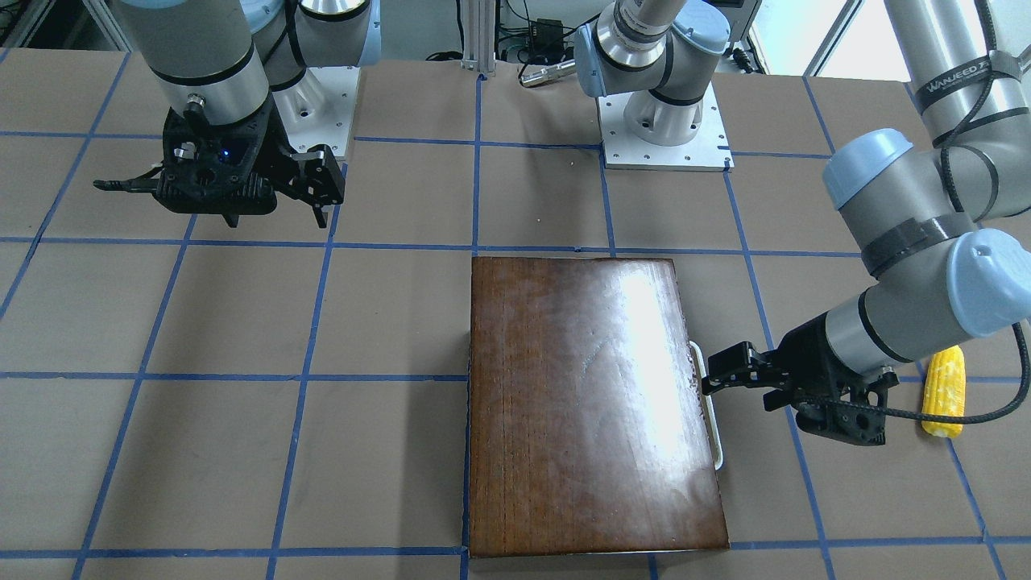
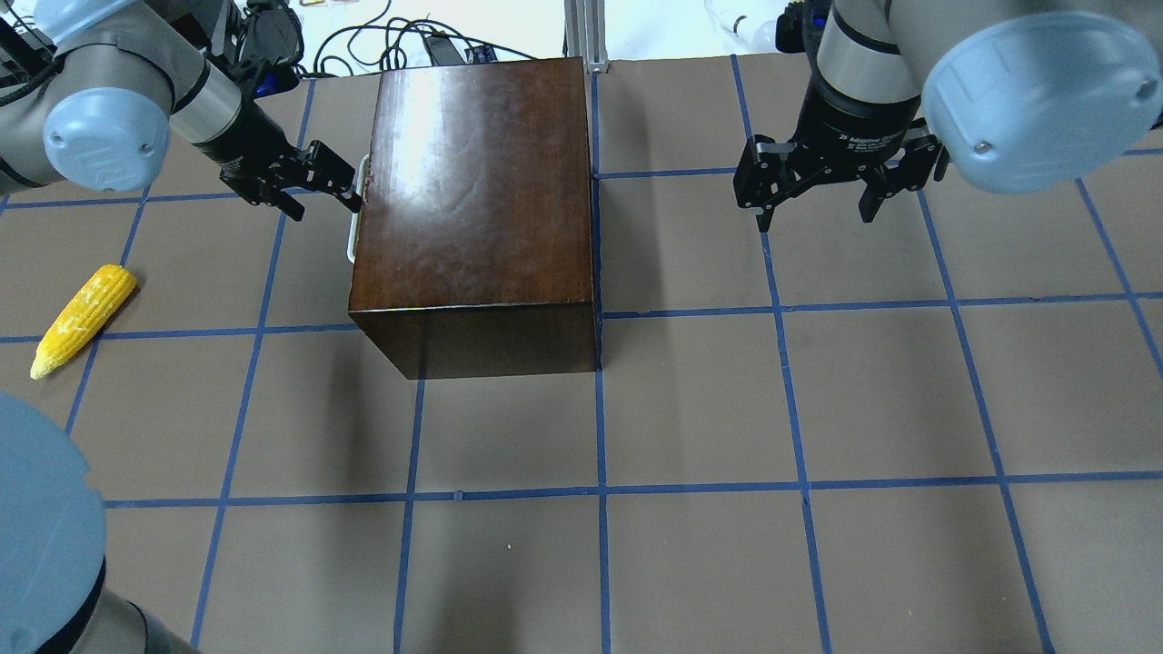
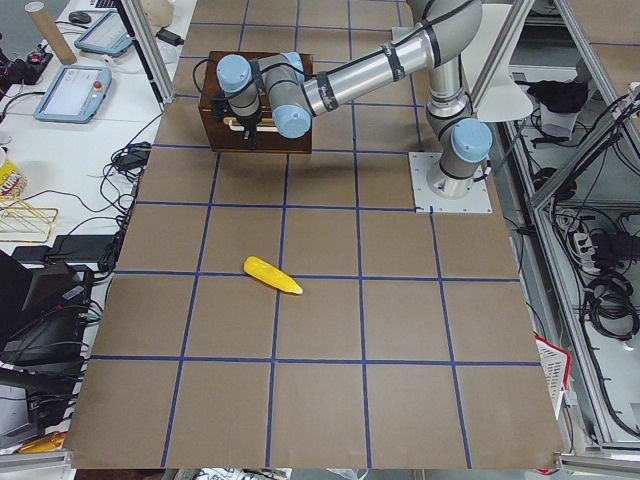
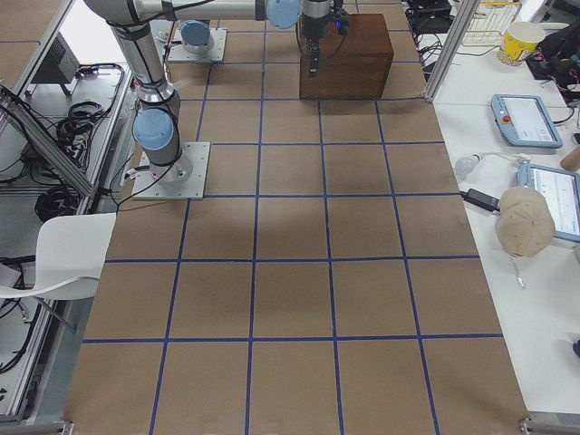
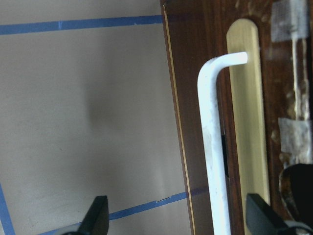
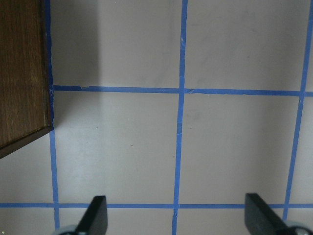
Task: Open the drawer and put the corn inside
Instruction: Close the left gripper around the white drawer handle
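Fingers (image 5: 100, 215) of left gripper (image 5: 177, 210) spread wide and empty, with white handle (image 5: 210, 147) of shut drawer (image 5: 193, 122) seen between them; contact unclear. From overhead, corn (image 2: 82, 318) lies on worktop (image 2: 727, 409) about 8 o'clock of dark box (image 2: 472, 182), well apart. Right gripper (image 2: 816, 218) hangs at box's 3 o'clock, fingers wide, holding nothing.

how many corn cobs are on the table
1. The corn lies on the table at the robot's left, apart from the wooden box. The drawer is shut, so anything inside is hidden.
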